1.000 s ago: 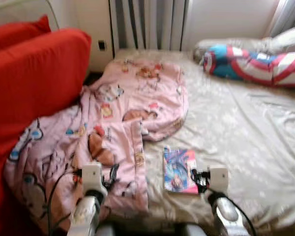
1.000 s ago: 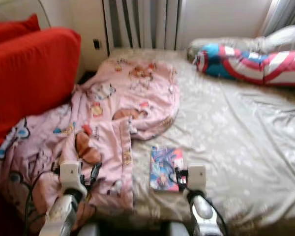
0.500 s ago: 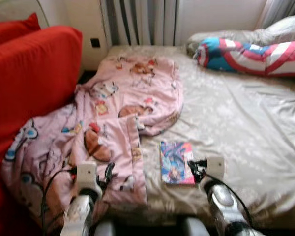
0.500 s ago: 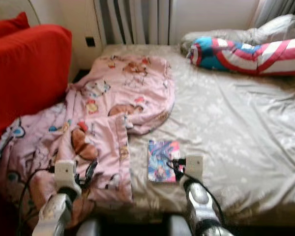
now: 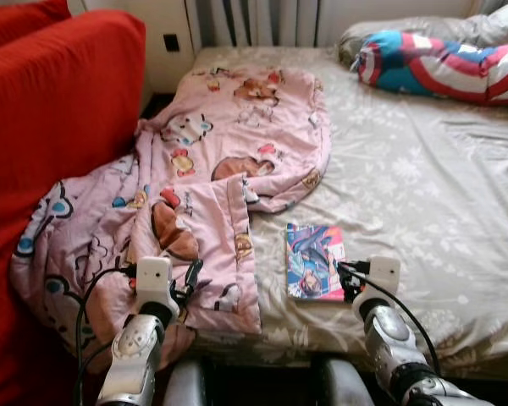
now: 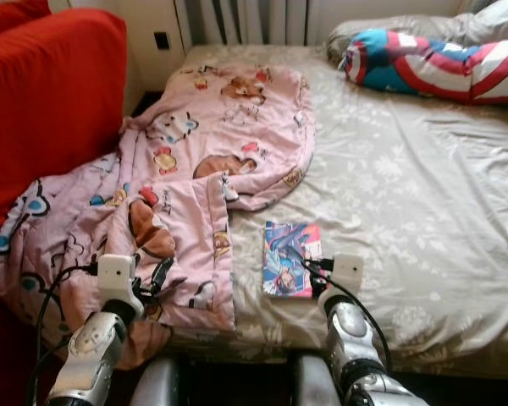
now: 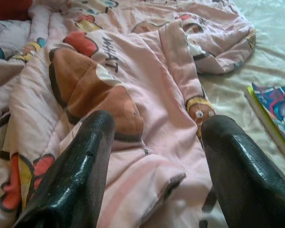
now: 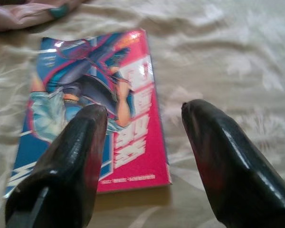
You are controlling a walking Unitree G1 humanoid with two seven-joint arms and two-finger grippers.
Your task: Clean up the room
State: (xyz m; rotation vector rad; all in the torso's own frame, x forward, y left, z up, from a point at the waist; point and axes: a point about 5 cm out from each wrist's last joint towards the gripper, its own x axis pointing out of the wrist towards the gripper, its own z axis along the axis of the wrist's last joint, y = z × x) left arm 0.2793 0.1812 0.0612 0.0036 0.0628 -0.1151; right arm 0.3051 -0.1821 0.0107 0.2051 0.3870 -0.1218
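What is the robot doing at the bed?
It is tidying the bedroom. Its right claw, fingers open, hovers just over a glossy pink-and-blue comic book lying flat on the beige flowered bedsheet. Its left claw, also open, hangs above the crumpled pink cartoon-print blanket. Neither claw holds anything yet.

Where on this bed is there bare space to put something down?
The sheet lies bare between the book and the striped pillow, out to the bed's right edge. The left half is crowded: the pink blanket covers it up to the red cushion.
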